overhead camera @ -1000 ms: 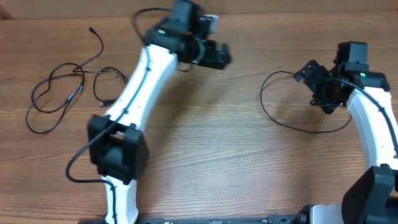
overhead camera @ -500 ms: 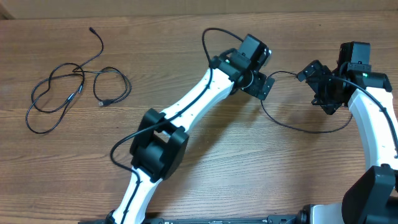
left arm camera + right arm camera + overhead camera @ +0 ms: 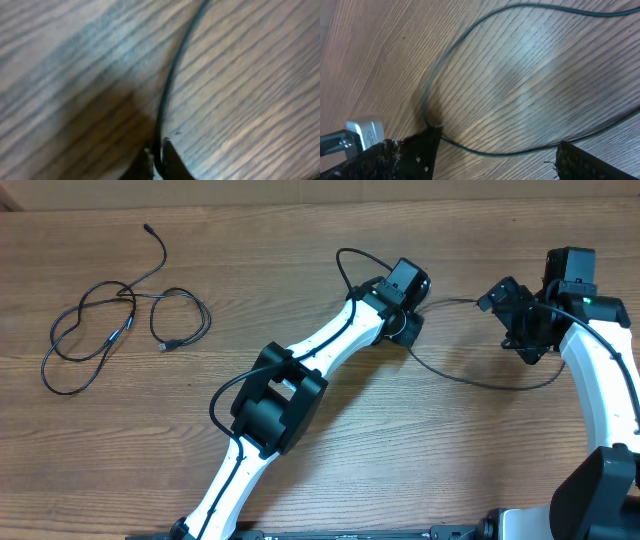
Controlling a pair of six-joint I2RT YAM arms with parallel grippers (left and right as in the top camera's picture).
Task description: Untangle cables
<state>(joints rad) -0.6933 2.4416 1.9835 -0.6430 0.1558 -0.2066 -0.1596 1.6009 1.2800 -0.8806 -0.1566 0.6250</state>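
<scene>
- Thin black knotted cables (image 3: 128, 298) lie in loose loops, far left on the bench (image 3: 290, 250).
- A single cable (image 3: 470, 380) curves in an open arc at right.
- Left end effector (image 3: 157, 156) pinches it; right end effector (image 3: 500, 139) gapes wide.

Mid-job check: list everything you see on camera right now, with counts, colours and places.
tangled bundle of thin black cords: one bundle, cord count unclear, black, far left of the table
loose thin black cord: one, black, open loop right of centre, between the two arms
brown wooden table: one, brown, under everything
left arm: one, white and black, reaching diagonally to the loop's left end
right arm: one, white and black, right edge, at the loop's right end
left jaws: shut, pinching the loose thin black cord
right jaws: open, standing over the same cord
</scene>
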